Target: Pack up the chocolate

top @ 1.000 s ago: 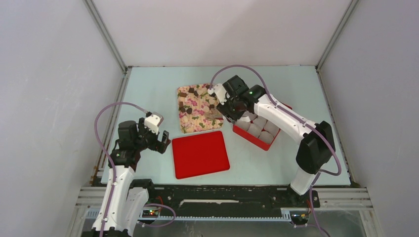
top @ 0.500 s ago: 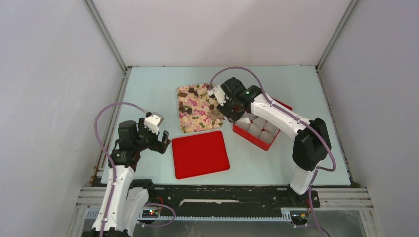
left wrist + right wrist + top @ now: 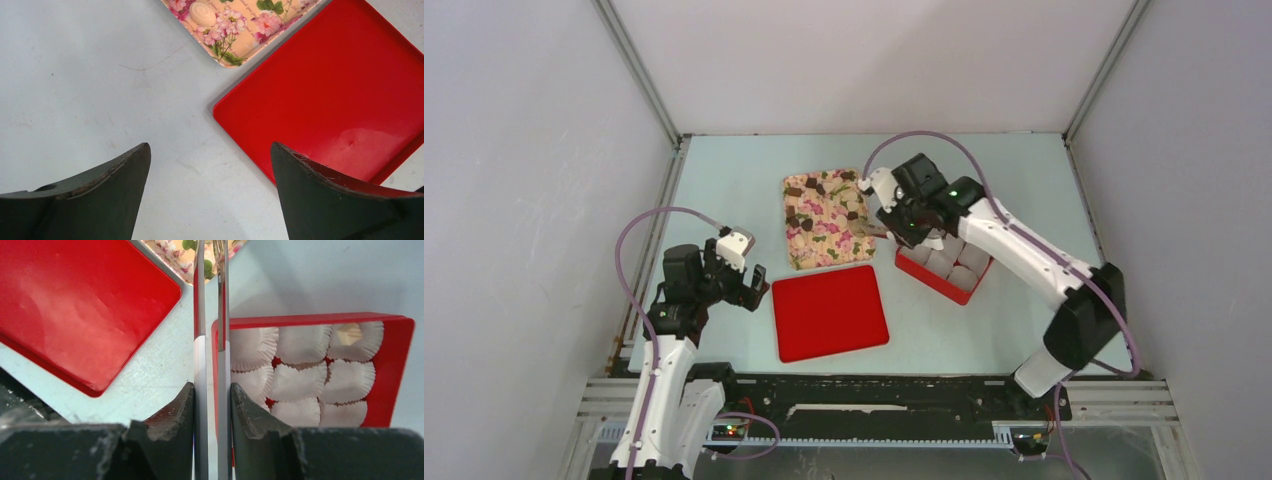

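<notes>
Small dark-brown and pale-tan chocolate lumps (image 3: 794,191) lie on the floral-printed tray (image 3: 829,258), far centre of the worktop (image 3: 724,180).
Judged light, smooth, easily marked: nip gently across the flanks. Right end effector (image 3: 212,400) is clamped on thin metal tweezers (image 3: 198,315), whose tips are cut off, so any load is unknown. Left end effector (image 3: 210,165) stands apart, empty.

Flat square red lid (image 3: 340,95), near centre: glossy smooth plastic. Pale grey-blue table top (image 3: 75,75): matt, faintly scratched. White fluted cups (image 3: 302,344), right: crinkled paper, in a glossy red plastic box (image 3: 395,355). Thin tweezers (image 3: 200,380): bright metal, white sleeves. Pale tan chocolate lump (image 3: 202,13): smooth, dull sheen.
</notes>
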You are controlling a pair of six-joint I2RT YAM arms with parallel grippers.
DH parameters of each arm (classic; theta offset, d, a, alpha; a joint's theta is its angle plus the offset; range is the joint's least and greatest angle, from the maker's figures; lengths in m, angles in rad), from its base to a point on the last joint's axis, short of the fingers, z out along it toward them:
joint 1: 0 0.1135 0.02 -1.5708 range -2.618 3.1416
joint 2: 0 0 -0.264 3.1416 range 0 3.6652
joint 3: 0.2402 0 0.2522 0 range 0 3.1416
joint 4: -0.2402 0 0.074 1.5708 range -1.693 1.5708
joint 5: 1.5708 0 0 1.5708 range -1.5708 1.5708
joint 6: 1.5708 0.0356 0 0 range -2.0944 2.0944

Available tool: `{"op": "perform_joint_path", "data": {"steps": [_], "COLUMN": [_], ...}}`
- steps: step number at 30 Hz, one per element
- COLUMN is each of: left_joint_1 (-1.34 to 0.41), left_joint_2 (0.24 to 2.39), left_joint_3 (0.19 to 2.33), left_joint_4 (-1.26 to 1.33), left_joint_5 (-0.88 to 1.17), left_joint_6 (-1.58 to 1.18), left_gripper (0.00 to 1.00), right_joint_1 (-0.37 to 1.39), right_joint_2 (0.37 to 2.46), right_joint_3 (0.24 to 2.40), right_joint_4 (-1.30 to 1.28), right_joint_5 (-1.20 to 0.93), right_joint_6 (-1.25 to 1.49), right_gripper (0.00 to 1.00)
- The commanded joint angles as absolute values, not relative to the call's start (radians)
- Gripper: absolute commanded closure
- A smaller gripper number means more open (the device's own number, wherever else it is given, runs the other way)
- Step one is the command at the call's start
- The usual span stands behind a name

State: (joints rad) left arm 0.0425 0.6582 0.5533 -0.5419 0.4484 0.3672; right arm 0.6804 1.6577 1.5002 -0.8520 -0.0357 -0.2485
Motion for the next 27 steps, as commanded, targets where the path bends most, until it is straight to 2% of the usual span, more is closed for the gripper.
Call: {"op": "perform_joint_path", "data": {"steps": [1,13,20,27], "left_joint_1": [0.049,0.049,0.052,0.053], "left_joint_2": [0.659,0.661,0.654,0.655], "left_joint_3": [0.562,0.558,0.558,0.554], "left_joint_4": [-0.533,-0.531,-0.536,-0.528], "left_joint_5": [0.469,0.476,0.473,0.480], "left_joint_6": [0.370,0.370,0.372,0.370], "left_gripper": [0.07,0.07,0.07,0.07], "right_joint_1": [0.612,0.331,0.259,0.237], "right_joint_2": [1.489,1.246,1.244,1.315], "right_joint_3": [1.461,1.294,1.174,1.150], "right_joint_4": [-0.825,-0.876,-0.765,-0.703], "right_joint_5": [-0.072,0.103,0.280,0.287], "right_joint_6": [-0.289,-0.510,-0.620,-0.608], "right_gripper": [0.89,0.87,0.86,0.86]}}
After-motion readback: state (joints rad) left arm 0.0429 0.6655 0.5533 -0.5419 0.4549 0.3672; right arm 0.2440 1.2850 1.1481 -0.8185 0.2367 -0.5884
